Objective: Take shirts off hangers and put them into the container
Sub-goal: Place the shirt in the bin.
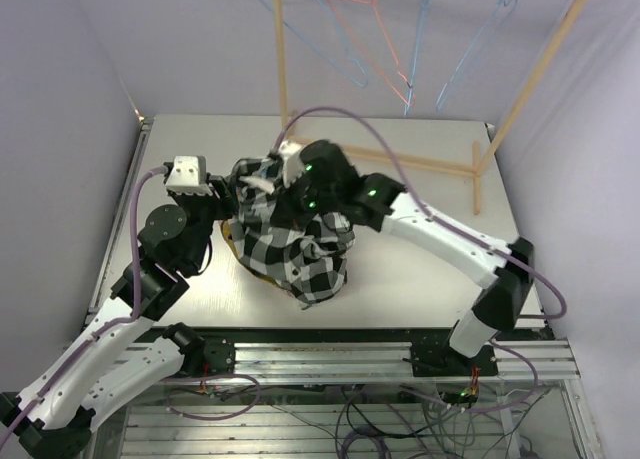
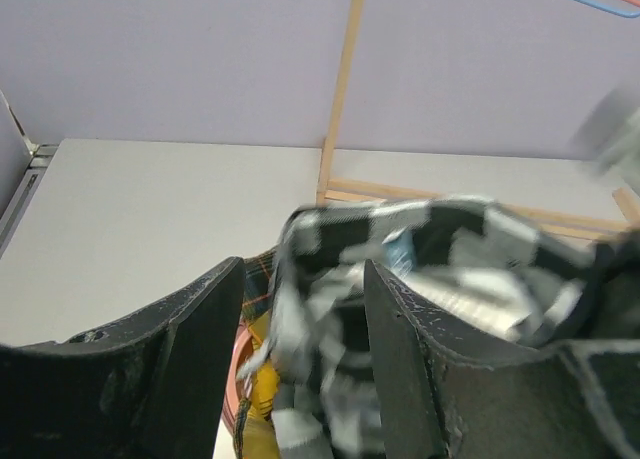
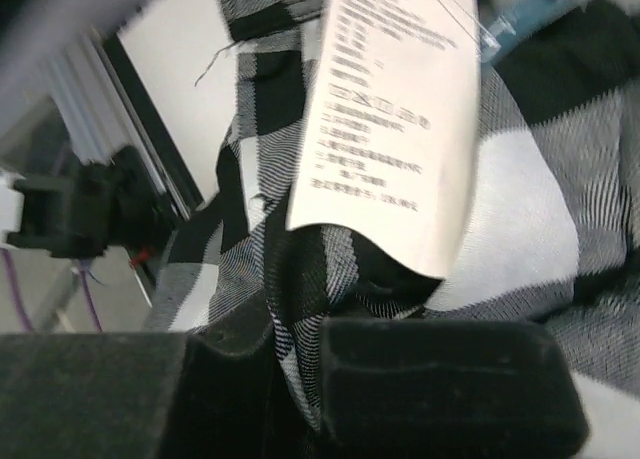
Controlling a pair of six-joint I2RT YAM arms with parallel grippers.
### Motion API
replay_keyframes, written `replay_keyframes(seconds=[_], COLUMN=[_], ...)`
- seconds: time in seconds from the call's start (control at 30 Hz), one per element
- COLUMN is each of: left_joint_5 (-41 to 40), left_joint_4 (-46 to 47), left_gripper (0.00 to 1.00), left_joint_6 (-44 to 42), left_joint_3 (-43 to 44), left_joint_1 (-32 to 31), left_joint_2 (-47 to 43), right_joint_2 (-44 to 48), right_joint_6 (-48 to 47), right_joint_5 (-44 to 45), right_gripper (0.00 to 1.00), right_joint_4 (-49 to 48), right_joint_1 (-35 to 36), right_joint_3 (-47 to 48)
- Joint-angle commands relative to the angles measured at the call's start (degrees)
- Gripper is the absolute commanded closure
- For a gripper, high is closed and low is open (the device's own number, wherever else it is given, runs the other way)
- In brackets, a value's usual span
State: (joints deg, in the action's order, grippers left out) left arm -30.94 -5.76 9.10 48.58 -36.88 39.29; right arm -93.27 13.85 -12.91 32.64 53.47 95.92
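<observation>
The checked shirt [image 1: 300, 249] lies heaped over the container [image 2: 240, 374]. The right pincer [image 3: 295, 379] pinches its cloth, while the left pincer [image 2: 303, 279] stands spread. Best lower the cloth inside the container, then release, tucking in any overhang.

The black-and-white checked shirt [image 1: 300, 254] sits bunched in a heap, one end raised above the rest, and a white printed label [image 3: 390, 119] hangs from its cloth. Under its edge show a yellow-and-black plaid shirt [image 2: 258, 314] and the container's pink rim [image 2: 238, 379]. Behind and higher up hang three light blue hangers [image 1: 320, 37] and one pink-red hanger [image 1: 375, 37], all bare.
</observation>
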Motion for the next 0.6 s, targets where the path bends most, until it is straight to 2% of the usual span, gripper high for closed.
replay_keyframes(seconds=[0.0, 0.37, 0.57], left_joint_5=[-0.7, -0.9, -0.3], left_joint_4=[1.8, 1.9, 1.7], left_gripper=[0.38, 0.38, 0.38], left_joint_6=[0.5, 0.5, 0.6], left_joint_3=[0.1, -0.1, -0.1], left_joint_1=[0.5, 0.5, 0.5], left_joint_2=[0.5, 0.6, 1.2], right_joint_2=[-5.2, -20.1, -25.6], right_joint_6=[-0.4, 5.3, 6.9], right_joint_5=[3.0, -5.5, -4.8], right_gripper=[1.00, 1.00, 0.96], right_joint_4=[-3.0, -16.3, -19.6], right_joint_1=[2.3, 2.2, 3.5], right_joint_3=[-5.9, -21.0, -23.8])
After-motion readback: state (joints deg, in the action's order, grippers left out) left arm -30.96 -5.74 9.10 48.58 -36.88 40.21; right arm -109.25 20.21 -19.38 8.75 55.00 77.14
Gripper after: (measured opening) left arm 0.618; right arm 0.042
